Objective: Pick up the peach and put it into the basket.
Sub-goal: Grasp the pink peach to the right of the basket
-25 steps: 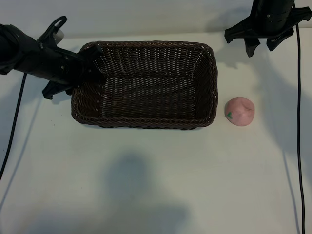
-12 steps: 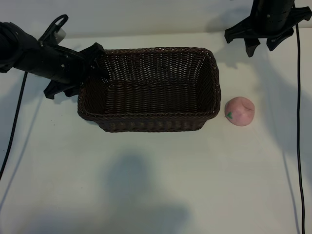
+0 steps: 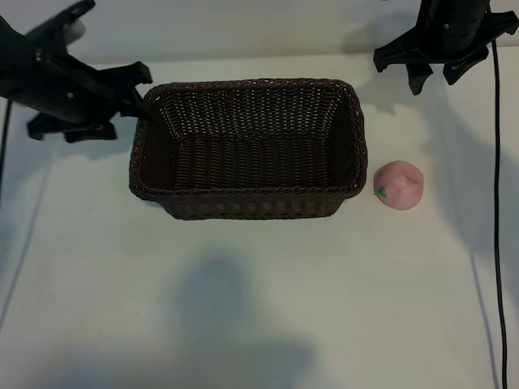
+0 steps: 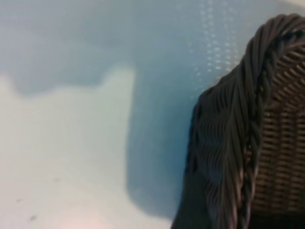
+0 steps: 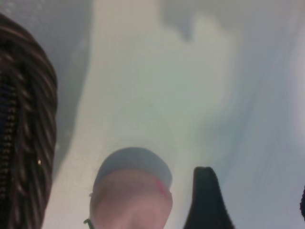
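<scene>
The dark-brown woven basket point(image 3: 247, 203) stands in the middle of the table with nothing in it. To its right, a short gap from its wall, the pale-pink peach point(image 3: 399, 185) lies on the table. My left gripper point(image 3: 143, 93) is open just outside the basket's far left corner and holds nothing. The left wrist view shows only that corner of the basket point(image 4: 248, 143) and dark fingertips at the bottom edge. My right gripper point(image 3: 435, 79) hangs open at the far right, beyond the peach. In the right wrist view the peach point(image 5: 131, 200) lies beside one dark finger point(image 5: 205, 200), not between the jaws.
A black cable point(image 3: 496, 203) runs down the table's right side. Broad shadows fall across the front of the white table point(image 3: 243, 308). The basket's rim point(image 5: 24, 143) shows at the side of the right wrist view.
The basket shifted slightly right and settled flat. My left gripper let go of its left rim, opened wider and drew back to the left. The right arm and the peach stayed put.
</scene>
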`<act>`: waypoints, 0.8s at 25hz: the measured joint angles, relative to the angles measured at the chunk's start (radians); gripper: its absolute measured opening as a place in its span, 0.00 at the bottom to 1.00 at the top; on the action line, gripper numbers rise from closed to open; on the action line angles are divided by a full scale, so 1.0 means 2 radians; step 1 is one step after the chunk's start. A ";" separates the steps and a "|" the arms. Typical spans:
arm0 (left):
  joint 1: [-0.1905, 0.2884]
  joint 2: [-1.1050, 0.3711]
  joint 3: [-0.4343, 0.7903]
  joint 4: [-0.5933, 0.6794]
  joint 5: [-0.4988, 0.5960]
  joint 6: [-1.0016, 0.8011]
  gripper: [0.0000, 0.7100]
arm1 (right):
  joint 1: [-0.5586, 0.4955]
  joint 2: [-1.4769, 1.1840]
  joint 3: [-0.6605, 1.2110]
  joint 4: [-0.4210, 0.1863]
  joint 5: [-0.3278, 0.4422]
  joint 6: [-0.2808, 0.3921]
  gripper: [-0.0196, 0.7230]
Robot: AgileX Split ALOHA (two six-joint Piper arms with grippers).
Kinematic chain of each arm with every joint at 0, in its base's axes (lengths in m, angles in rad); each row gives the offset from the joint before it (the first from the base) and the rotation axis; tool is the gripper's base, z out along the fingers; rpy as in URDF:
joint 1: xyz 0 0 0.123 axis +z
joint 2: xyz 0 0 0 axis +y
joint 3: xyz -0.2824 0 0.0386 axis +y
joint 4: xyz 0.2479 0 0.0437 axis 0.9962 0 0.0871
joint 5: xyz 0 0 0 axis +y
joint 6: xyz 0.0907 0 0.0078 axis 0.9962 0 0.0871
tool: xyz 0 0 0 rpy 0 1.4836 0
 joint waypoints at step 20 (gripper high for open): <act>0.000 -0.080 -0.028 0.128 0.158 -0.028 0.78 | 0.000 -0.001 0.000 0.036 0.000 -0.003 0.65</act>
